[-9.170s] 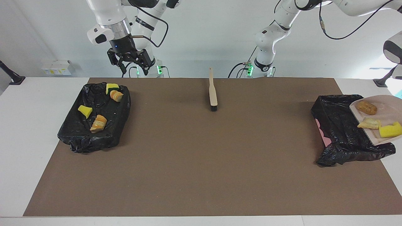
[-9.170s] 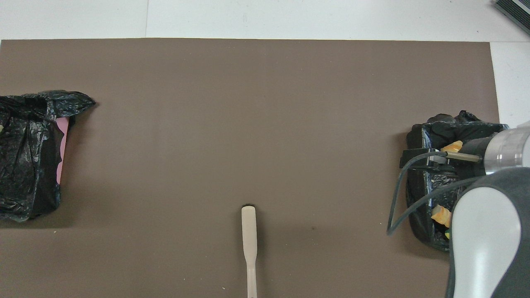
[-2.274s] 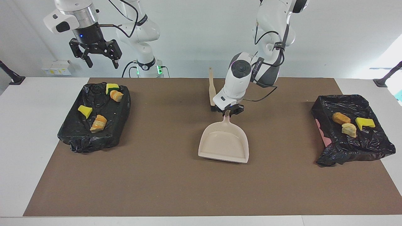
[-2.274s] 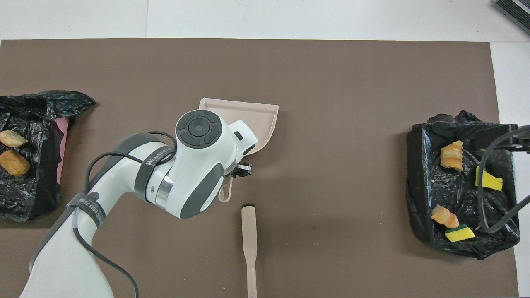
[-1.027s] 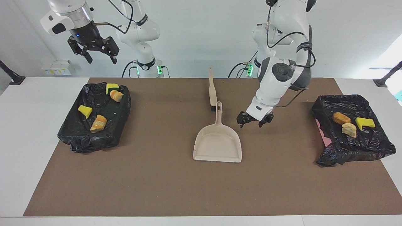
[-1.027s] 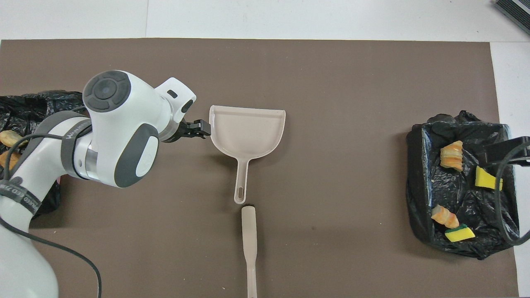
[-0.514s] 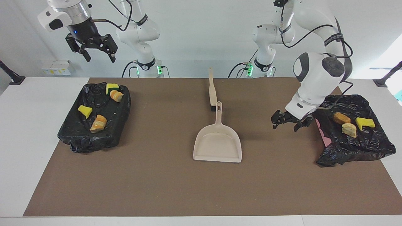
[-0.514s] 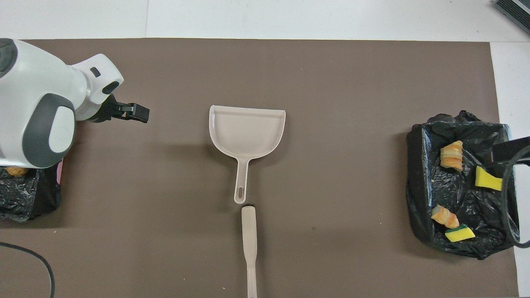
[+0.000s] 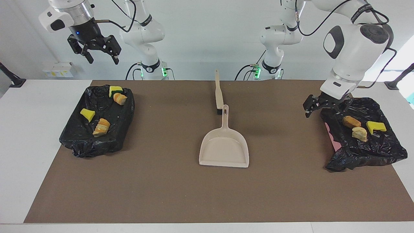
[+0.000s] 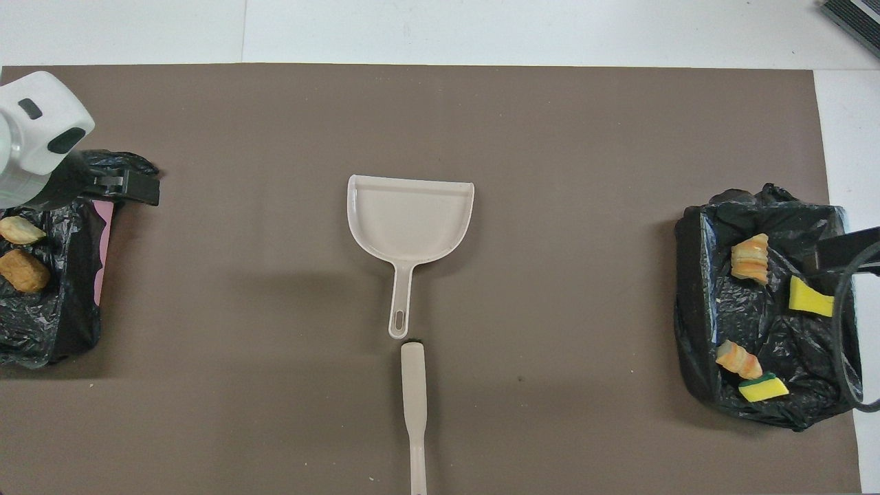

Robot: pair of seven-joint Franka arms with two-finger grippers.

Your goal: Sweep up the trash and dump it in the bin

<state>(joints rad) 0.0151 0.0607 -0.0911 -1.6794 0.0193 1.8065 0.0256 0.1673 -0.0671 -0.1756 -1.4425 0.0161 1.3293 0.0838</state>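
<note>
We count seven trash pieces: four in the black-lined bin (image 9: 97,119) at frame left, three in the black-lined bin (image 9: 364,132) at right. The open left gripper (image 9: 325,106) hangs over that bin's upper-left edge; the open right gripper (image 9: 93,50) hangs at upper left. One beige plastic dustpan (image 9: 224,145) lies mid-frame.

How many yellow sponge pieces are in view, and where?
3. Two lie in the bin at the right arm's end: sponge wedge and green-backed sponge. One sponge lies in the bin at the left arm's end. None looks hidden.
</note>
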